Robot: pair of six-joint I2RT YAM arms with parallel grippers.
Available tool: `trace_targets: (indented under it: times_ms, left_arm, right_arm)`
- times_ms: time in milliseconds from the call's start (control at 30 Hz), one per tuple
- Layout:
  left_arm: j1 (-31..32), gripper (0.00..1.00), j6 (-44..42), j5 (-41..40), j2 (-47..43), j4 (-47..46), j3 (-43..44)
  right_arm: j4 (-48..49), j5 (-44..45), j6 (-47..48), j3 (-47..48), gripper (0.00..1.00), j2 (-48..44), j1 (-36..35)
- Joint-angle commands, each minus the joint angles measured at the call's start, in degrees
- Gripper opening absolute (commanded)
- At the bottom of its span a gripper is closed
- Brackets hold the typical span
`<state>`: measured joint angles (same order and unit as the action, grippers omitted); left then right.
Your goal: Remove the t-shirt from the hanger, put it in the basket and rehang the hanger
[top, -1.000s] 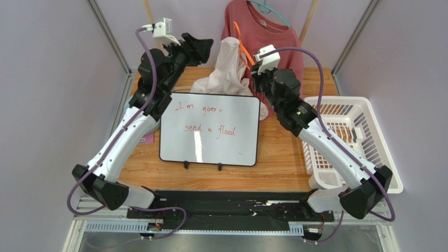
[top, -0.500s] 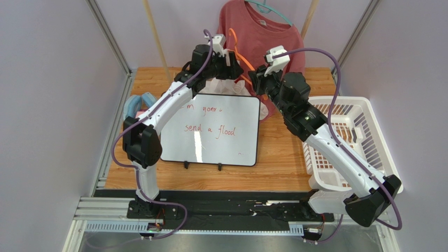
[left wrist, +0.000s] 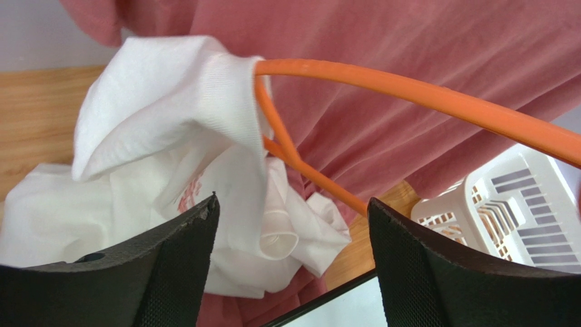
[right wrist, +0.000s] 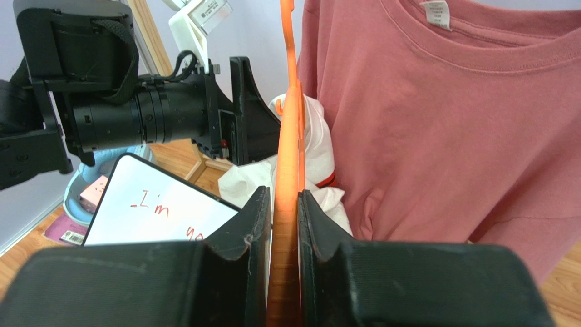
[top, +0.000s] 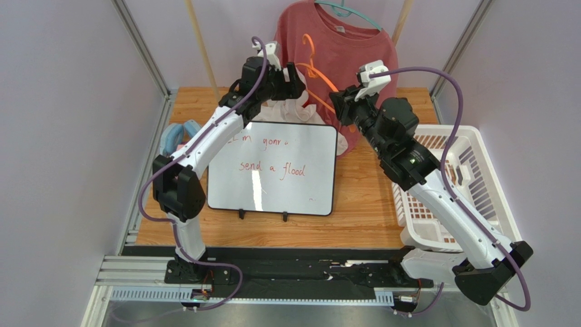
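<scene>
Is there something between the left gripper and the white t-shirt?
Nothing visible. The open left gripper faces the white t-shirt directly; it hangs on the orange hanger end, the red shirt behind it.

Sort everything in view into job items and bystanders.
Job: white t-shirt, orange hanger, left gripper open beside the shirt, right gripper shut on the hanger.
Lying about: whiteboard, white basket, red t-shirt.

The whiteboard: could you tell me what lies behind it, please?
Behind the whiteboard lies a crumpled white t-shirt, one corner hooked on the orange hanger. The board's edge covers the shirt's lower part.
</scene>
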<state>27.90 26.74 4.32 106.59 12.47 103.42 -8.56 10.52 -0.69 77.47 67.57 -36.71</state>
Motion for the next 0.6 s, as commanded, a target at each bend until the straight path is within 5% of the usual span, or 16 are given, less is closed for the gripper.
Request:
trace_targets:
  times_ms: [0,133,400,567]
  left_arm:
    - [-2.8,0.85,3.3,-1.1,0.3,5.0,4.1]
    - [-3.7,0.83,3.8,0.8,3.0,4.7,6.3]
    - [-5.6,0.52,4.4,3.1,8.8,5.5,12.8]
    - [-6.1,0.15,4.5,3.8,9.1,6.2,12.3]
  right_arm:
    - [-1.8,0.4,-2.9,3.6,0.00,-4.2,0.1]
    - [-4.7,-1.0,-6.1,4.5,0.00,-6.4,0.1]
    - [-8.5,-1.5,-8.4,6.5,0.00,-9.0,0.1]
    - [-9.5,0.1,-7.7,6.5,0.00,-12.0,0.1]
